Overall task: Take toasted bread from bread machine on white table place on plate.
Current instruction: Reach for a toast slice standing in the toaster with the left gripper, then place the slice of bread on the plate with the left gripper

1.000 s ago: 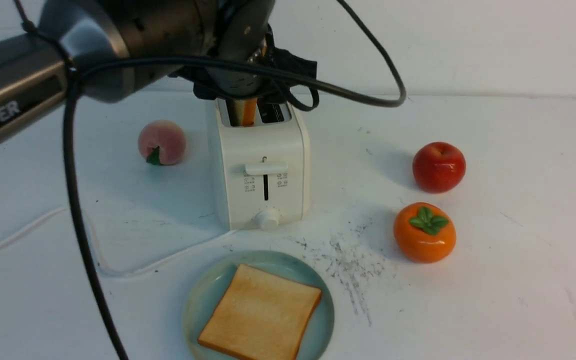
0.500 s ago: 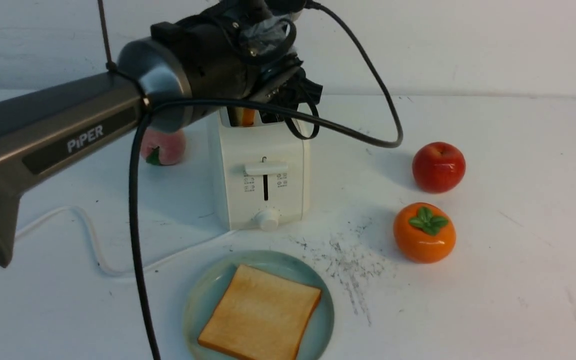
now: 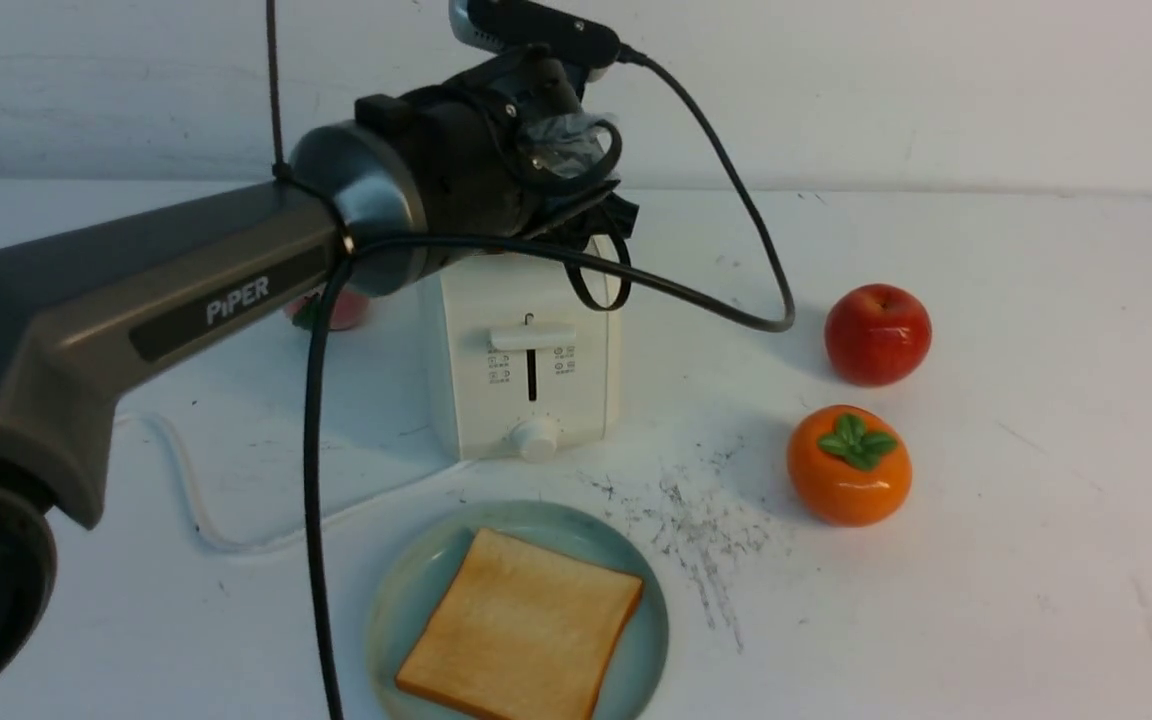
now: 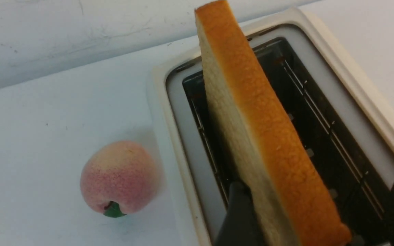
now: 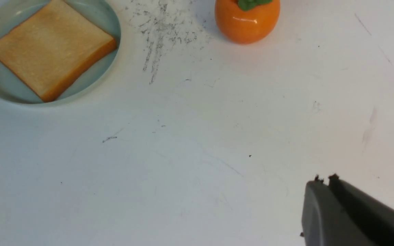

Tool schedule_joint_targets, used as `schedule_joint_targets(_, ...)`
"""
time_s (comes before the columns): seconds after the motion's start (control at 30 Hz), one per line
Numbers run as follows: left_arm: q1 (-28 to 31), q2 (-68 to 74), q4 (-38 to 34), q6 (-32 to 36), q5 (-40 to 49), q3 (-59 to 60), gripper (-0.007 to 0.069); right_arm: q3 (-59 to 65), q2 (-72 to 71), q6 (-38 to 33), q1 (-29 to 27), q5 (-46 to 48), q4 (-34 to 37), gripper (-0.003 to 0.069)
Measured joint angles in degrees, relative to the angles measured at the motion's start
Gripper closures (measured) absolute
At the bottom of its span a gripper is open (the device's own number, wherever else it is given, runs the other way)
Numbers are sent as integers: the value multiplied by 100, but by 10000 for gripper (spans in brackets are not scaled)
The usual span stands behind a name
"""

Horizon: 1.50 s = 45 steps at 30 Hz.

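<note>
Toasted bread (image 4: 268,143) upright, lengthwise in bread machine (image 4: 340,78).

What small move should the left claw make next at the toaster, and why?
Probably close the left claw on the toast. It stands upright in a toaster slot, one finger beside its face and the other well clear, so nothing grips it yet. One slice already lies on the plate, so this one is left to move.

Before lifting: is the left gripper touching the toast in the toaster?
Cannot tell. Left wrist view: one finger of the left gripper overlaps the toast; the other stands clear.
</note>
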Motion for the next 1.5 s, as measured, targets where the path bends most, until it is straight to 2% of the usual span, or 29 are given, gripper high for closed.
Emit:
schedule_joint_targets(0.13, 0, 60, 81, -11, -7, 0, 120, 0, 0, 0, 0, 0, 0, 626)
schedule_joint_targets(0.23, 0, 105, 227, -27, -21, 0, 181, 0, 0, 0, 0, 17, 31, 626)
schedule_joint_targets(0.4, 5, 146, 402, -334, -37, -6, 433, 0, 0, 0, 0, 112, 153, 626)
schedule_joint_targets(0.43, 5, 146, 402, -334, -26, -7, 445, 0, 0, 0, 0, 112, 153, 626)
schedule_joint_targets(0.47, 5, 153, 451, -423, -13, -6, 533, 0, 0, 0, 0, 112, 158, 626)
schedule_joint_targets(0.77, 5, 19, 493, -476, 165, -335, 526, 0, 0, 0, 0, 119, 164, 617)
schedule_joint_targets(0.93, 0, -611, 263, -357, 243, -939, 526, 20, 0, 0, 0, -11, 171, 614)
schedule_joint_targets(1.1, 0, -1235, -469, 8, 603, -1202, 526, 94, 0, 0, 0, -41, 171, 611)
schedule_joint_targets(1.23, 0, -1924, -1807, 899, 1611, -1246, 526, 321, 0, 0, 0, -214, 171, 609)
schedule_joint_targets(1.3, 0, -2308, -2693, 1775, 2614, -1198, 526, 480, 0, 0, 0, -344, 171, 606)
schedule_joint_targets(1.37, 0, -2583, -3275, 2306, 2866, -993, 526, 525, 0, 0, 0, -431, 171, 604)
schedule_joint_targets(1.43, 0, -2688, -3629, 2526, 2900, -861, 526, 527, 0, 0, 0, -500, 171, 604)
schedule_joint_targets(1.5, 0, -3037, -4805, 2946, 2900, -159, 526, 527, 0, 0, 0, -700, 171, 601)
